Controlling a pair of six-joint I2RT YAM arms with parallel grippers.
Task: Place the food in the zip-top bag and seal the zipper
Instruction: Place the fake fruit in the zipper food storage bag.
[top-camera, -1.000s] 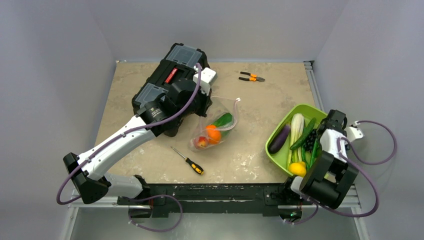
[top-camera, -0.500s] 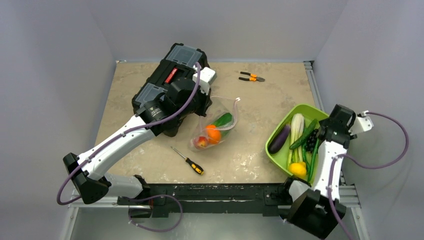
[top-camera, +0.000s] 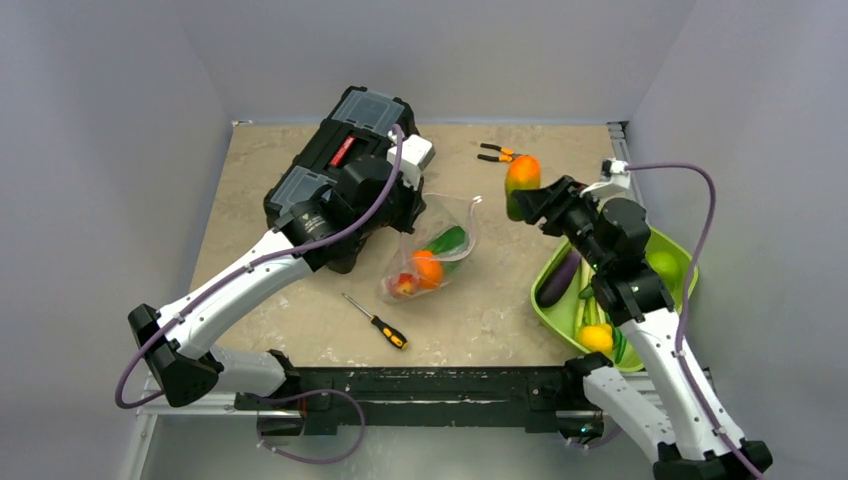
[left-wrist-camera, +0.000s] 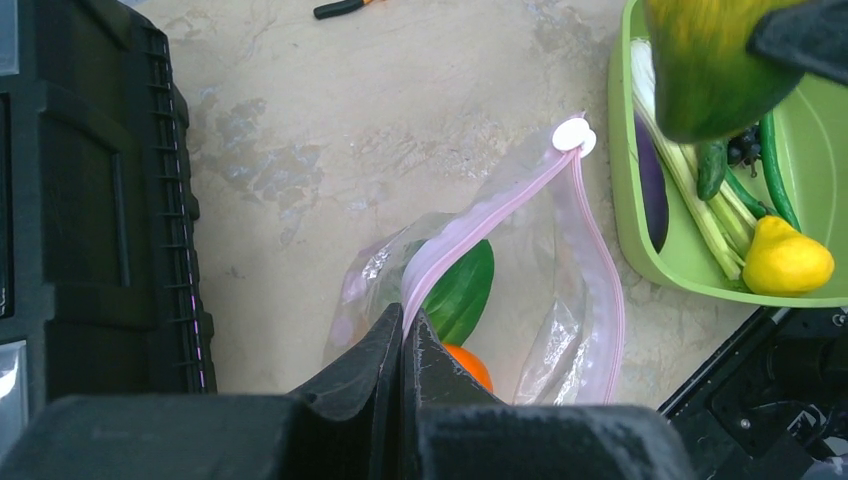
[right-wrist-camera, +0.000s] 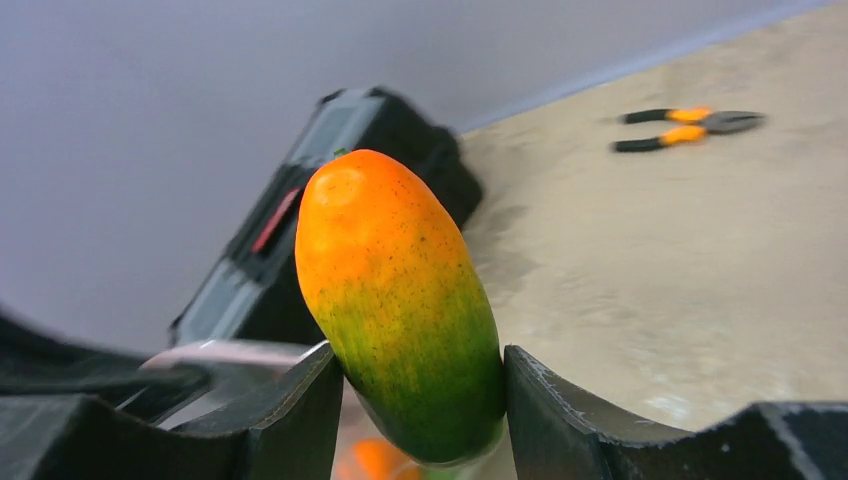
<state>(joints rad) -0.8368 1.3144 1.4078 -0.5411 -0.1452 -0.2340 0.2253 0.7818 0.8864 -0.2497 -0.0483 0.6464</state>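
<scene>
Right wrist view shows the right hand (right-wrist-camera: 420, 405) pinching a toy mango (right-wrist-camera: 395, 270) by its green end, the orange end standing out past the fingertips. The hold sits on the rounded, narrowing part, so I judge the fruit liable to slip or pivot if it bumps anything. The zip-top bag (top-camera: 432, 252) lies on the table (top-camera: 520, 300) ahead of and below that hand, well apart from it, while the lime-green bowl (left-wrist-camera: 622, 180) sits behind the hand, under its wrist. The left hand (left-wrist-camera: 403, 335), pressed together, pinches one lip of the pink zipper (left-wrist-camera: 490, 212) and holds it up. The other lip sags just beyond its fingertips, leaving a wide, roughly triangular mouth. The mango may still catch the lip, drag the strip out of the pinch, or shove the light bag along. The bag is clear and crinkly, with an orange fruit (top-camera: 427, 268), a red one (top-camera: 404, 285) and a green piece (top-camera: 447, 240) inside.
</scene>
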